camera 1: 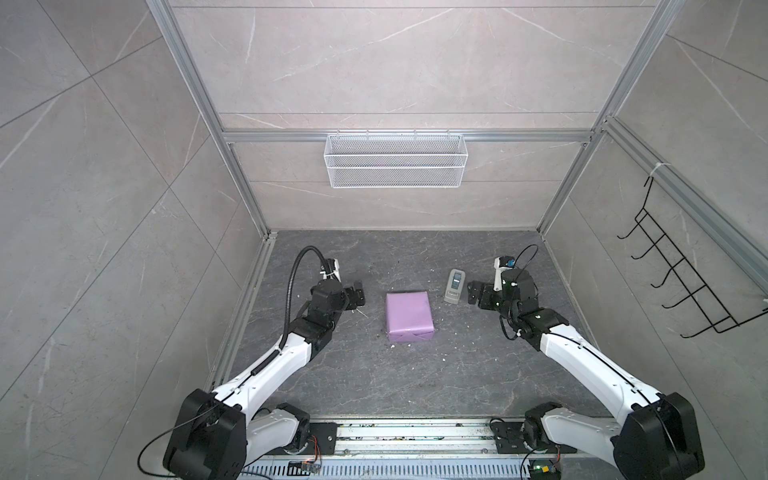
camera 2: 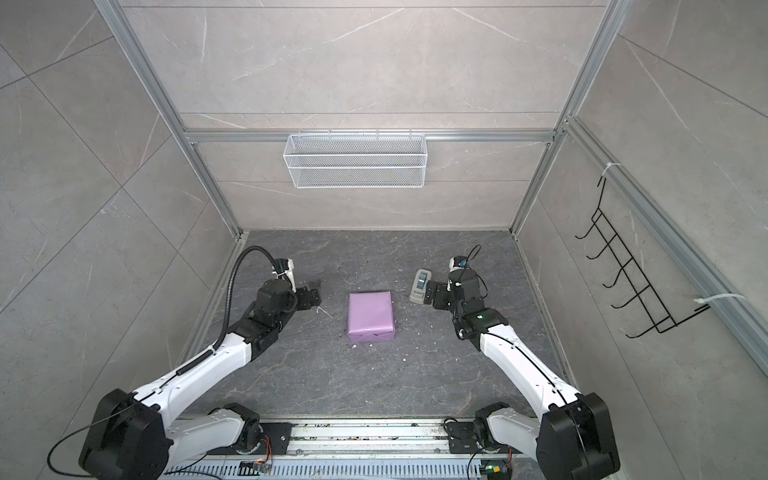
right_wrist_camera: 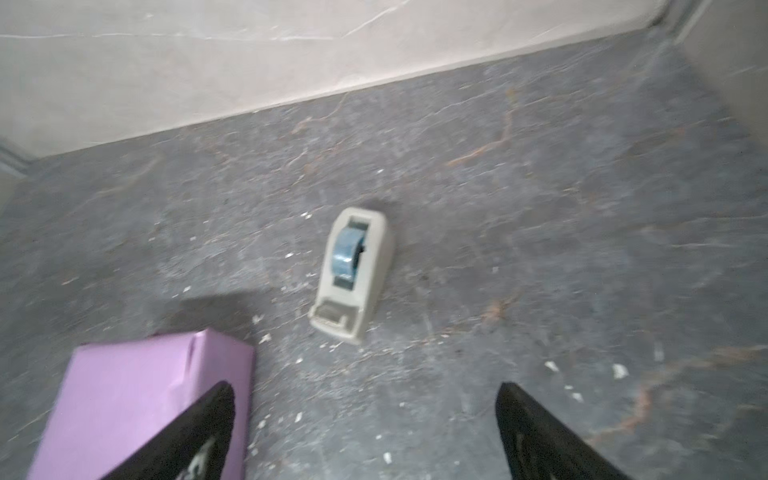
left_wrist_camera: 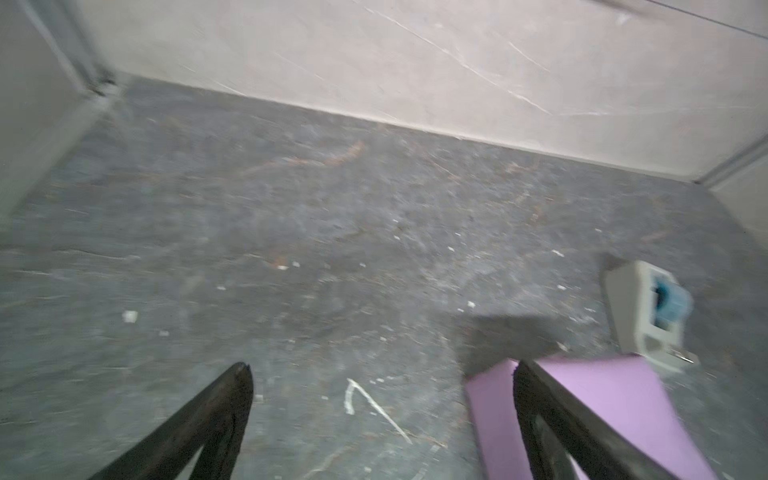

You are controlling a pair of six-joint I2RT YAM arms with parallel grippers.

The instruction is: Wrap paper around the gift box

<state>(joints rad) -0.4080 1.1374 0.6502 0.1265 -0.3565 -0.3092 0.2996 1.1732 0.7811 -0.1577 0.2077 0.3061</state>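
The paper (camera 1: 409,316) (camera 2: 370,316) shows its lilac face, folded around a box into a thick parcel at the middle of the dark floor, with folded flaps on its near end. The gift box is hidden under it. My left gripper (camera 1: 357,293) (camera 2: 313,293) hovers open just left of the parcel, not touching it. My right gripper (camera 1: 473,293) (camera 2: 432,293) is open to the right, beside the tape dispenser. The left wrist view shows the left gripper (left_wrist_camera: 382,368) with only floor between its fingers and the paper (left_wrist_camera: 602,399) behind one of them. The right gripper (right_wrist_camera: 365,386) is likewise empty, the paper (right_wrist_camera: 137,395) beside it.
A grey-white tape dispenser (camera 1: 454,286) (camera 2: 420,286) (left_wrist_camera: 648,316) (right_wrist_camera: 353,274) with a blue roll stands right of the parcel. Small white scraps litter the floor. A white mesh basket (camera 1: 395,160) hangs on the back wall and a black wire rack (camera 1: 685,274) on the right wall.
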